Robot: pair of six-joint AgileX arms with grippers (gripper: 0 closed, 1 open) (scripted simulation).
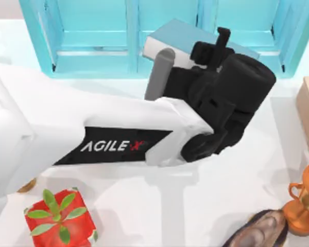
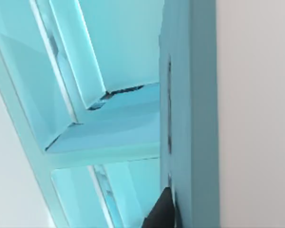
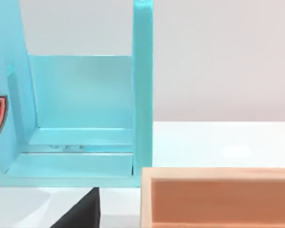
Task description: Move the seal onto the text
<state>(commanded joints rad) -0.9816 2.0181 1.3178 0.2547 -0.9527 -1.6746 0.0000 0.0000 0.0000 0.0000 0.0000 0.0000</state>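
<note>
Reaching across the table from the top view's left, my left arm (image 1: 118, 128) has its wrist and left gripper (image 1: 224, 38) over the teal-blue book (image 1: 183, 33), which lies at the far side just in front of the teal shelf unit (image 1: 92, 31). How far the jaws stand open I cannot tell: the black wrist body hides the fingertips from above, and the left wrist view gives me shelf panels at a steep angle plus a sliver of one dark finger (image 2: 161, 213). I cannot make out the seal, so I judge it may be hidden behind the arm. By where the arm sits, I read this as the left gripper holding the book itself. Next I'd want to confirm the book is held firmly, then lower gently. The right arm is parked by the wooden box (image 3: 218, 197). A trophy cup (image 1: 305, 206), a shell-like lump (image 1: 257, 231) and a red potted plant (image 1: 59, 218) sit along the near edge.
</note>
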